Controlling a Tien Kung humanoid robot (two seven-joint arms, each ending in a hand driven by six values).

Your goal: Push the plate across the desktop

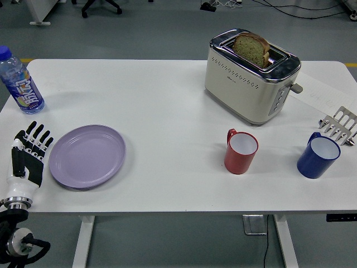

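Note:
A lilac plate (87,156) lies flat on the white table (167,111) at the near left. My left hand (28,159) rests on the table just left of the plate, fingers straight and spread, pointing away from me, holding nothing. Its fingertips (40,130) stand close to the plate's left rim; I cannot tell if they touch it. My right hand is out of view.
A blue-capped drink bottle (20,81) stands at the far left. A cream toaster (251,75) with a bread slice (252,48) sits at the back right. A red mug (240,151), a blue mug (318,156) and a metal rack (339,125) stand at the right.

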